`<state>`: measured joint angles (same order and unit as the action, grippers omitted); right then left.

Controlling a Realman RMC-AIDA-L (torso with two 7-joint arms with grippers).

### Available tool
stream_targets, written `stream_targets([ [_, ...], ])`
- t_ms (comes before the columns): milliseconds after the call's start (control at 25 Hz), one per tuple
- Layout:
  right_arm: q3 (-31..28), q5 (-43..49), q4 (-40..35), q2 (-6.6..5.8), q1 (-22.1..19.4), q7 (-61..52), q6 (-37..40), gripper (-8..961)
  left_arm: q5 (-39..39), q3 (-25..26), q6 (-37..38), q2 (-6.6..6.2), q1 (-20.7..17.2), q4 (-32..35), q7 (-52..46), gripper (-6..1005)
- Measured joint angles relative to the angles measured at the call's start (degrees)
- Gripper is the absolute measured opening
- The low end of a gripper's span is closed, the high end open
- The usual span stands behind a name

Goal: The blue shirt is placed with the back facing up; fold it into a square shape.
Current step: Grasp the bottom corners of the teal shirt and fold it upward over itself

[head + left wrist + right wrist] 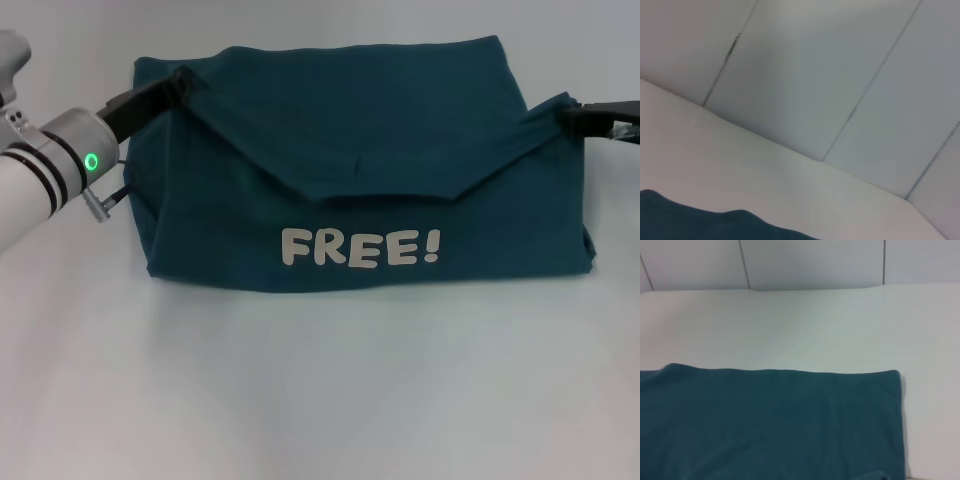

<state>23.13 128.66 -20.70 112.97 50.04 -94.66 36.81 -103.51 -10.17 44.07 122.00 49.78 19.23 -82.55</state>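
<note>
The blue shirt [360, 120] lies on the white table, partly folded, with the white word "FREE!" [360, 247] showing on its near part. A folded flap hangs across it in a shallow V. My left gripper [178, 84] is shut on the flap's left corner and holds it raised. My right gripper [568, 113] is shut on the flap's right corner, also raised. The fabric stretches between them. An edge of the shirt shows in the left wrist view [700, 225]. A broad flat part shows in the right wrist view [770, 425].
The white table [320, 390] spreads in front of the shirt and on both sides. A pale panelled wall [810, 262] stands behind the table's far edge.
</note>
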Motion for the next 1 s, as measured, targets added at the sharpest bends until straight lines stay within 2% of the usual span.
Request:
stream_targets([
  [160, 0.07, -0.76, 0.35, 0.97, 0.59, 2.68, -3.03, 63, 3.14, 0.0, -1.41, 0.28, -0.65, -0.41, 2.37, 115],
  [560, 0.88, -1.95, 2.34, 1.3, 1.28, 3.96, -5.97, 63, 5.38, 0.05, -2.76, 0.39, -1.37, -1.64, 4.78, 123],
  [1000, 1.14, -3.98, 3.47, 2.61, 0.94, 7.0, -7.89, 88, 5.76, -0.34, -2.86, 1.02, -1.87, -2.88, 6.72, 132],
])
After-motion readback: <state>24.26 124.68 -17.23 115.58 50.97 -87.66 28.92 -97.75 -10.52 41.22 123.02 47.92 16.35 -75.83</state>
